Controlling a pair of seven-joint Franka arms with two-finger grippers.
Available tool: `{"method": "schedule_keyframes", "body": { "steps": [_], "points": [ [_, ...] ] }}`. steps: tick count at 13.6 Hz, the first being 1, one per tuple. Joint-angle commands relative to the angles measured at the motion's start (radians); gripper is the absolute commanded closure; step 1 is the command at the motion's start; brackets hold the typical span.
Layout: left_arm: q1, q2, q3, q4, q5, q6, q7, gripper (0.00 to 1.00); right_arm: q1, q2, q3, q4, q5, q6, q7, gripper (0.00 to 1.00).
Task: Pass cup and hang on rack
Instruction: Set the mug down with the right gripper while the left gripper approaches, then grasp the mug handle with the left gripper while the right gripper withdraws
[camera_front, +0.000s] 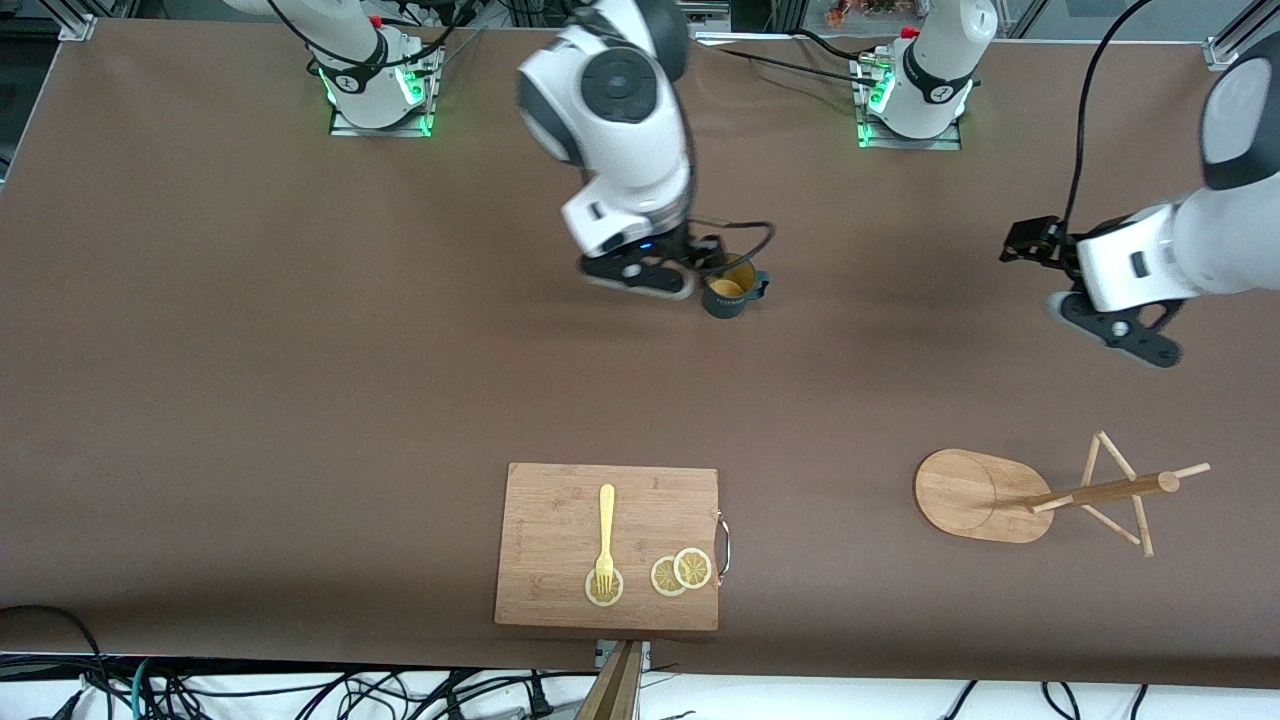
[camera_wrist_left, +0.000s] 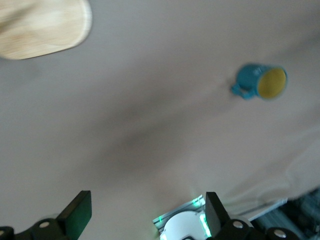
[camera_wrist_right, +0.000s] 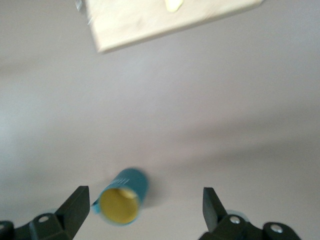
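Cup (camera_front: 728, 289): standing upright on the table (camera_front: 300, 380) mid-way along its length, nearer the robots' bases than the board, handle pointing toward the left arm's end, yellow inside showing.
Right gripper (camera_wrist_right: 145, 210): hovering well above the table beside the cup, fingers (camera_wrist_right: 77, 202) spread wide and gripping nothing; in its wrist view the cup is sitting between the spread fingers, close to one of them, and it is not touching that finger.
Left gripper (camera_wrist_left: 147, 212): hanging in the air over bare table at the left arm's end, fingers (camera_wrist_left: 80, 210) spread wide, holding nothing; this arm is moving.
Rack (camera_front: 1060, 495): standing toward the left arm's end, nearer the front camera than the cup and well apart from it, pegs bare.
Board (camera_front: 560, 530): lying near the front edge, carrying a yellow fork (camera_front: 605, 540) and three lemon slices (camera_front: 681, 572).
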Motion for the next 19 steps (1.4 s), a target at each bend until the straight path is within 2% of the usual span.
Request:
{"method": "schedule_keyframes", "body": {
  "steps": [1, 3, 4, 7, 10, 11, 15, 17, 19],
  "points": [
    [-0.039, -0.032, -0.002, -0.108, -0.043, 0.013, 0.213, 0.0, -0.103, -0.087, -0.016, -0.046, 0.022, -0.117, -0.191, 0.0],
    [-0.041, -0.037, -0.004, -0.187, -0.086, 0.074, 0.325, 0.0, -0.192, -0.135, -0.026, -0.046, 0.024, -0.214, -0.317, 0.0],
    [-0.041, -0.039, -0.004, -0.222, -0.11, 0.109, 0.398, 0.0, -0.225, -0.16, -0.052, -0.046, 0.022, -0.274, -0.407, 0.0],
    [-0.041, -0.06, -0.006, -0.367, -0.169, 0.291, 0.656, 0.0, -0.239, -0.224, -0.214, -0.055, 0.022, -0.403, -0.638, 0.0],
    [-0.035, -0.094, -0.007, -0.561, -0.313, 0.524, 0.878, 0.0, -0.237, -0.284, -0.347, -0.124, 0.011, -0.425, -0.845, 0.0],
    [-0.035, -0.097, -0.007, -0.613, -0.362, 0.589, 0.94, 0.0, -0.237, -0.316, -0.37, -0.164, 0.007, -0.425, -0.864, 0.0],
    [-0.041, -0.109, -0.035, -0.794, -0.608, 0.795, 1.156, 0.0, -0.226, -0.48, -0.353, -0.342, -0.102, -0.375, -0.858, 0.0],
    [-0.043, -0.101, -0.038, -0.842, -0.708, 0.844, 1.253, 0.0, -0.226, -0.462, -0.316, -0.319, -0.163, -0.394, -0.859, 0.0],
    [-0.043, -0.1, -0.068, -0.903, -0.851, 0.907, 1.359, 0.0, -0.229, -0.46, -0.318, -0.301, -0.164, -0.394, -0.852, 0.0]
  ]
}}
